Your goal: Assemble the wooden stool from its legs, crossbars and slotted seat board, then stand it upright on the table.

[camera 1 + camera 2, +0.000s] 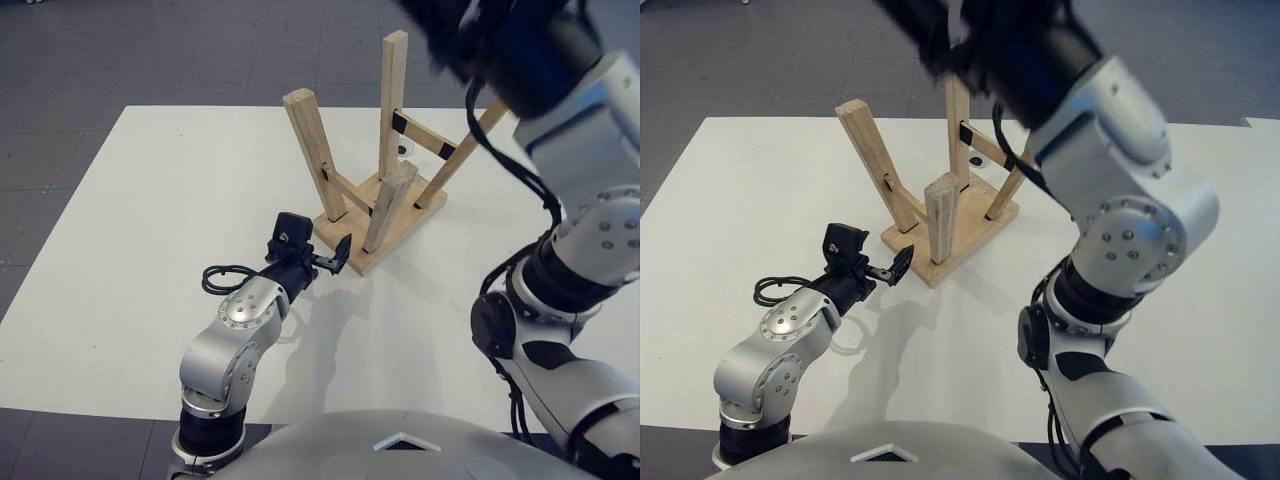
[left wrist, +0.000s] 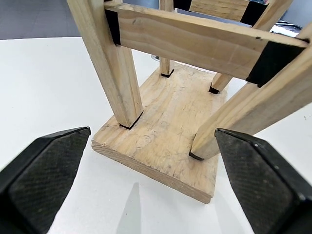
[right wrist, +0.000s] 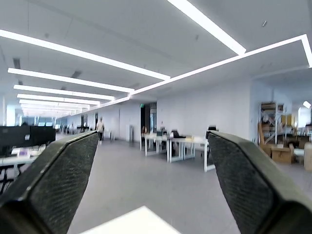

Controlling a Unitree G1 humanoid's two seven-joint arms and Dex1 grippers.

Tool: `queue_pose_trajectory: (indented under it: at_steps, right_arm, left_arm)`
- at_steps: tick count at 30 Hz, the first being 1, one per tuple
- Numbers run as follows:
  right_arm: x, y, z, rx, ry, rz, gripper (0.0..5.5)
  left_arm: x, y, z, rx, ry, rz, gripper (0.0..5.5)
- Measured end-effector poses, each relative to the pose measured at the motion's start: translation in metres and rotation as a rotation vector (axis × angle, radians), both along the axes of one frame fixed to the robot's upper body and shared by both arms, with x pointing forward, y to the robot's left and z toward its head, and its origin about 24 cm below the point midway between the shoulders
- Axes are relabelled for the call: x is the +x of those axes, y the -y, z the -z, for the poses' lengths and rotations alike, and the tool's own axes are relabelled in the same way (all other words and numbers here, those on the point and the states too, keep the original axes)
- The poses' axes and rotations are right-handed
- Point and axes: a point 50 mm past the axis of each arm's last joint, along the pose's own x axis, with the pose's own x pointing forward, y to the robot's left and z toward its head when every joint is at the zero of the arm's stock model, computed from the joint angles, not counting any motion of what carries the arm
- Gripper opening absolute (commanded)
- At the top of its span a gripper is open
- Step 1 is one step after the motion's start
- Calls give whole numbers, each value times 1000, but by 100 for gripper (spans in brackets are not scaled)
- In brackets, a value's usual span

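Note:
The wooden stool rests upside down on the white table. Its seat board lies flat and its legs point up, joined by crossbars with black ends. My left gripper hovers low at the board's near corner, open, with nothing between its fingers. The board and two legs stand just in front of it. My right arm is raised high above the stool. Its gripper is open and empty, facing out into the room.
A black cable loop hangs from my left wrist. A small metallic object sits on the table just behind the stool. Bare white table stretches left and front of the stool; grey floor surrounds it.

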Motion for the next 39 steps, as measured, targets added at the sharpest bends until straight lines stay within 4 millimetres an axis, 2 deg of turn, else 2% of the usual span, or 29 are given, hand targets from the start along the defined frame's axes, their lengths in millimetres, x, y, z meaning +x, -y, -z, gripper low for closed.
queue_pose_trajectory:
  at_steps: [1,2,3,5,6,7,9,12,14,17,19,21,22,23,25,27,28,29,30,32,35,39]
  right_arm:
    - [-4,1,-8,46,36,-7,406]
    - [-5,1,-7,61,27,-9,406]
    - [-4,-2,3,40,-19,-18,406]
    - [4,-12,54,-114,-231,-26,406]
    - [8,-13,92,-238,-374,-17,406]
    - [8,-11,118,-316,-450,-8,406]
    - [3,-8,126,-391,-412,13,406]
    - [2,-6,128,-374,-382,26,406]
    - [7,-5,127,-341,-386,32,406]
    - [31,10,119,-223,-443,119,406]
    - [44,23,84,-99,-367,165,406]
    - [46,36,45,-9,-261,167,406]
    - [46,44,36,11,-238,172,406]
    - [46,52,34,6,-237,146,406]
    - [39,72,45,-53,-304,-12,406]
    - [37,90,45,-97,-312,-54,406]
    - [39,108,42,-102,-313,-11,406]
    - [42,138,34,-89,-306,109,406]
    - [41,158,25,-64,-282,190,406]
    - [43,184,10,-5,-227,308,406]
    - [44,209,1,72,-179,427,406]
    - [47,214,5,116,-179,470,406]
  left_arm:
    - [0,0,0,1,-1,4,476]
    - [0,0,0,1,-2,5,476]
    - [0,0,0,1,-1,6,476]
    - [0,1,0,1,-1,7,476]
    - [0,1,0,1,-1,8,476]
    - [0,1,0,0,-1,8,476]
    - [0,2,0,-1,1,13,476]
    - [0,3,0,-3,0,15,476]
    - [0,3,0,-8,0,13,476]
    - [-1,5,1,-16,-5,11,476]
    - [-1,6,1,-16,-4,10,476]
    - [0,5,1,-15,-2,7,476]
    - [0,5,2,-16,-1,7,476]
    - [0,5,2,-16,-2,7,476]
    - [-1,5,3,-9,-8,25,476]
    - [-3,5,5,-1,-24,68,476]
    - [-6,4,7,12,-35,90,476]
    - [-10,5,10,13,-54,134,476]
    - [-12,6,12,17,-67,157,476]
    - [-15,9,14,22,-73,219,476]
    - [-13,15,17,44,-58,292,476]
    - [9,27,26,105,15,315,476]
